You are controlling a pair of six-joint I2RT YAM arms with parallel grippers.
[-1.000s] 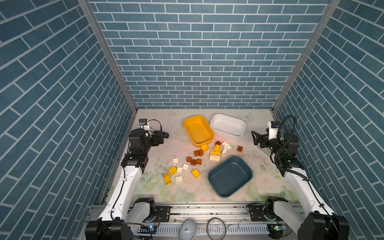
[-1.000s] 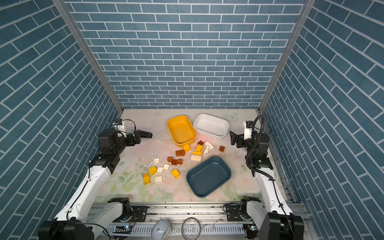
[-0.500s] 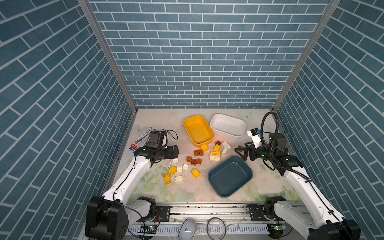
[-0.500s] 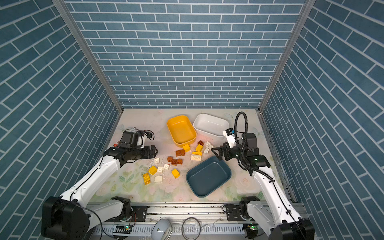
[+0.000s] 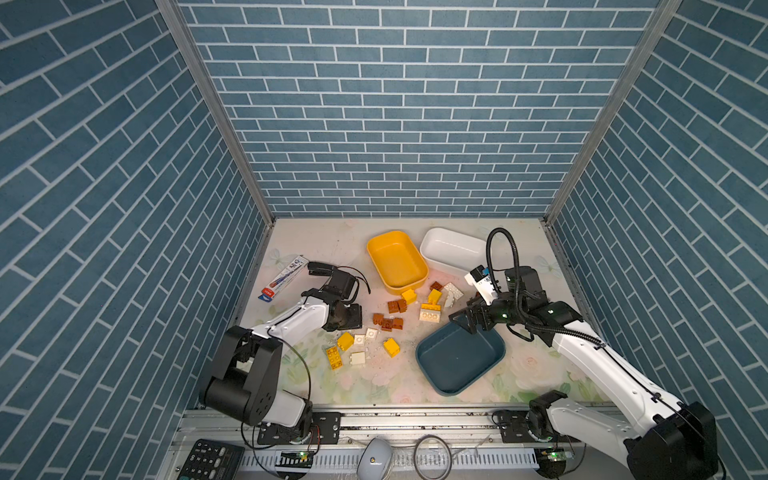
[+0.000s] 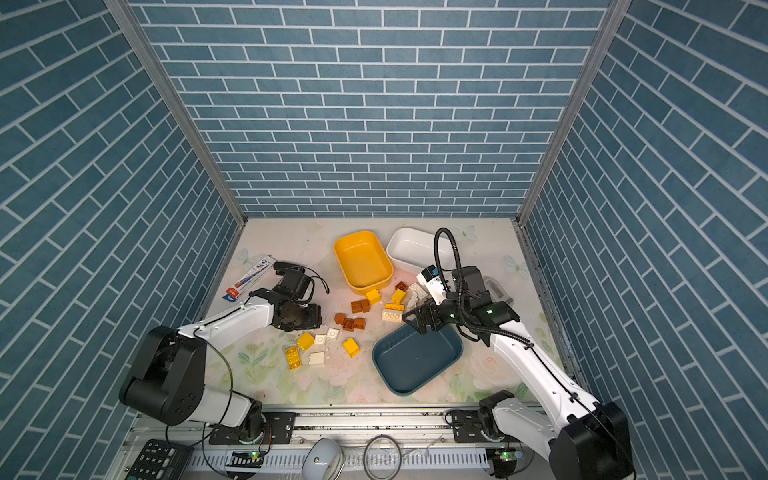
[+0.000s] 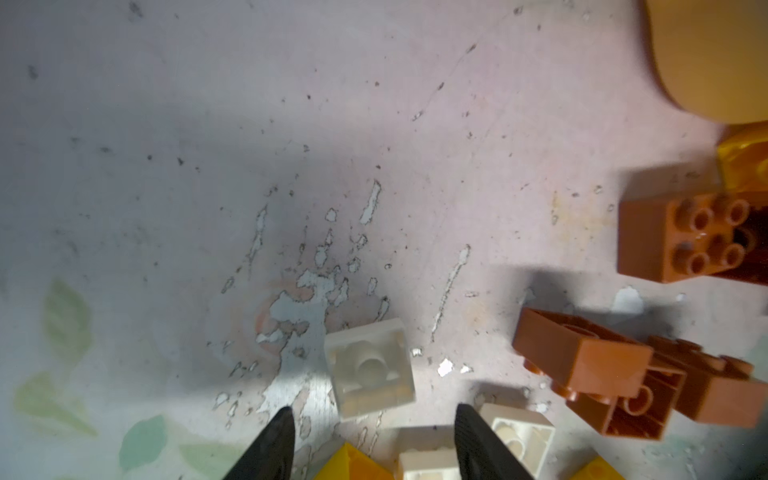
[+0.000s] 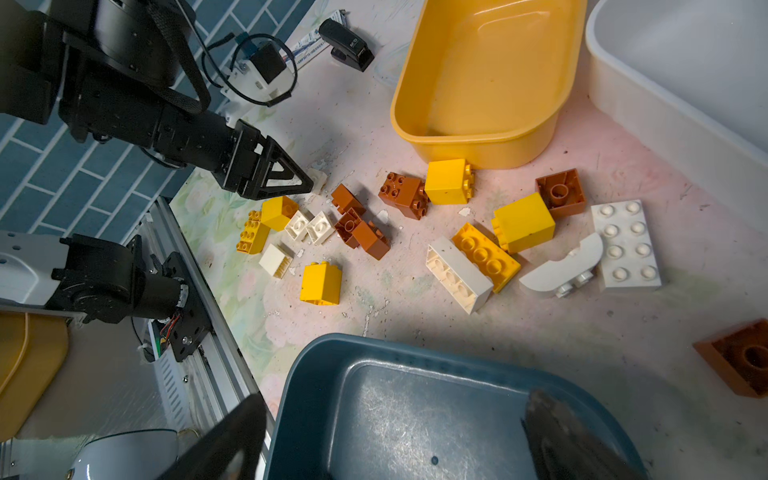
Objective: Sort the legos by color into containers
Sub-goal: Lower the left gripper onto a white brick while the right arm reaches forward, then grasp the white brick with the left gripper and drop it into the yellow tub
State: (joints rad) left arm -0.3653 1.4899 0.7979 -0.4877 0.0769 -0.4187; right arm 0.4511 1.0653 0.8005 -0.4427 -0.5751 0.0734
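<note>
Floral mat, three tubs, legos scattered outside

Nothing reads for certain: the black stapler bears a short pale mark on its top (too small to make out), and the long packet lying on the table by the left wall carries print that blurs.

The small white plastic brick between the left hand's dark fingers is wholly inside the left wrist view.
</note>
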